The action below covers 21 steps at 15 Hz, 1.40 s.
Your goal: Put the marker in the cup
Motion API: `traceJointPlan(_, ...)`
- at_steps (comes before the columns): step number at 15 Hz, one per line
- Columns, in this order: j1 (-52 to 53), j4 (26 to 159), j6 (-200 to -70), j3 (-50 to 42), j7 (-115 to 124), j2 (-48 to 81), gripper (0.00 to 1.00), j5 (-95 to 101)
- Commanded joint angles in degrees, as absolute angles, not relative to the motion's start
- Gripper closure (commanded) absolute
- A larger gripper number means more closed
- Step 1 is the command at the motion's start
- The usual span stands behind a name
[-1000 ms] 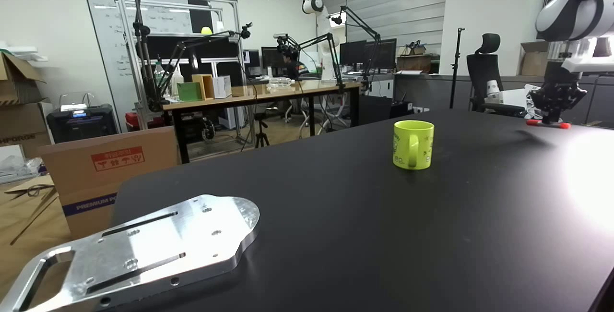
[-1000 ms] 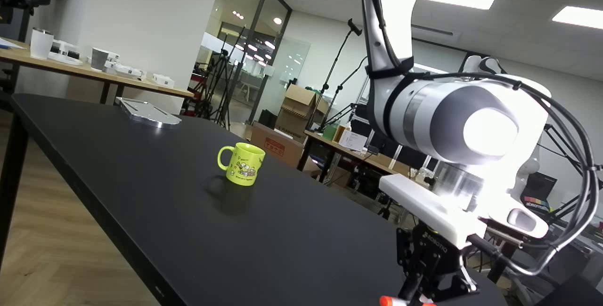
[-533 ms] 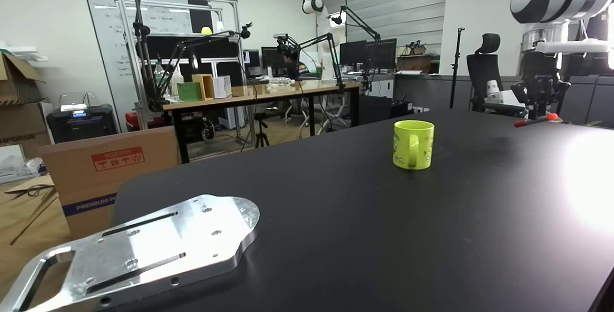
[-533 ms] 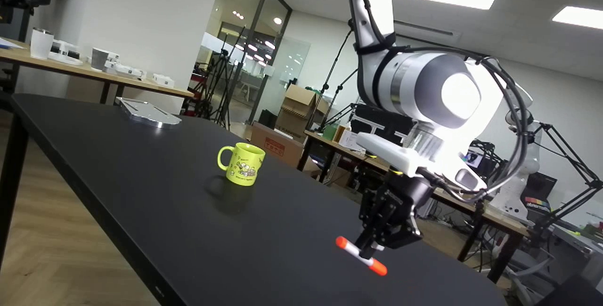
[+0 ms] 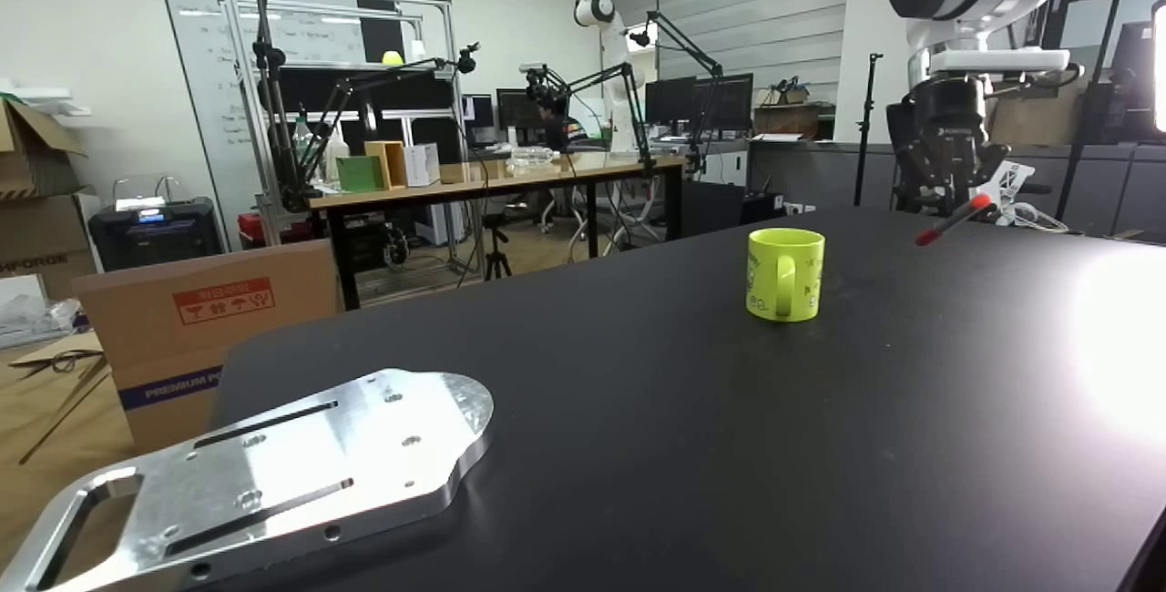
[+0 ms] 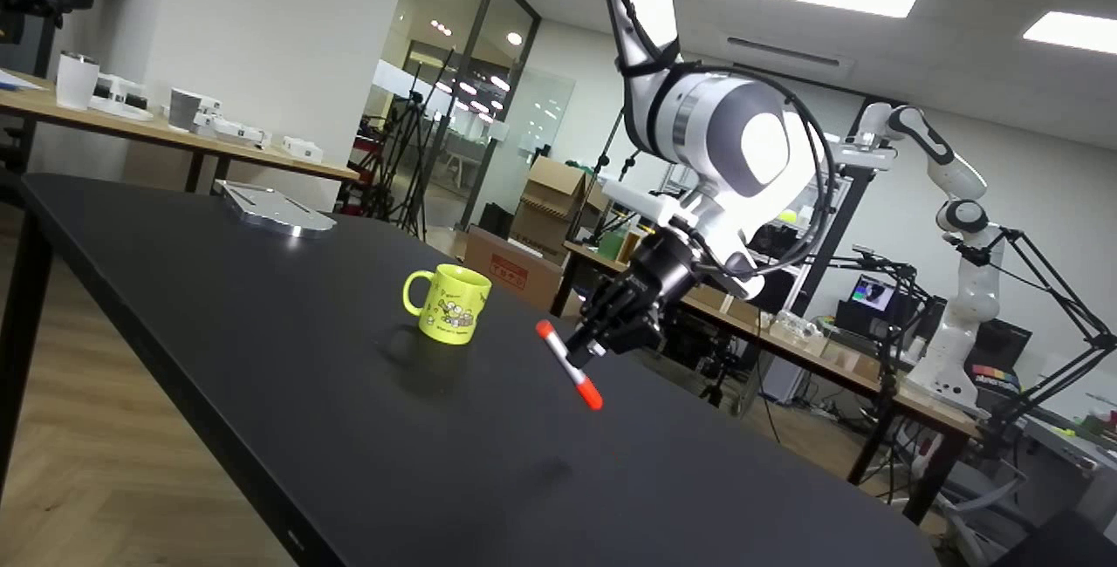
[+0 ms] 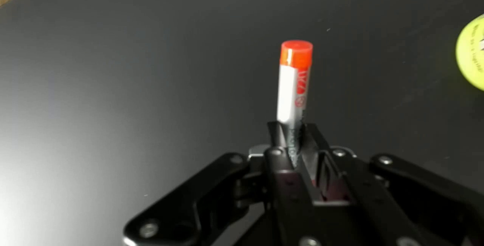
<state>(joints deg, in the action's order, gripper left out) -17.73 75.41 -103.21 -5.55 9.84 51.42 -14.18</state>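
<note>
In the wrist view the gripper (image 7: 293,134) is clamped around the marker (image 7: 294,87), holding it by the barrel, orange-red end pointing to twelve o'clock. The cup (image 7: 471,53) shows only in part near three o'clock, cut off by the edge.

In an exterior view the marker (image 5: 953,219) hangs over the table (image 5: 638,446), slanting from eight o'clock to two, between two and three o'clock of the cup (image 5: 785,275). A second ago it was farther out towards three o'clock and nearly level; the cup has stayed put.

In an exterior view the shift is plainer: the marker (image 6: 570,365) was partly cut off near the five o'clock edge and is now raised, at four o'clock of the cup (image 6: 450,305), sloping from eleven to five, touching neither cup nor table. A metal plate (image 6: 275,211) lies at ten o'clock of the cup, well apart.

So the pick looks done; the marker likely needs bringing over the mouth and turning steeper before release, or it may catch the rim
</note>
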Motion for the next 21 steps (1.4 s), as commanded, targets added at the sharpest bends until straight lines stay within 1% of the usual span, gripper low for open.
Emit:
traceJointPlan(1, -15.9, 67.4, -95.8, -3.7, 13.6, 53.9, 0.95, -17.1)
traceJointPlan(12, -11.6, 55.6, -79.4, 0.8, 16.4, 55.6, 0.95, -23.6)
traceJointPlan(21, -10.7, 50.3, -73.6, 2.8, 17.0, 61.9, 0.95, -27.1)
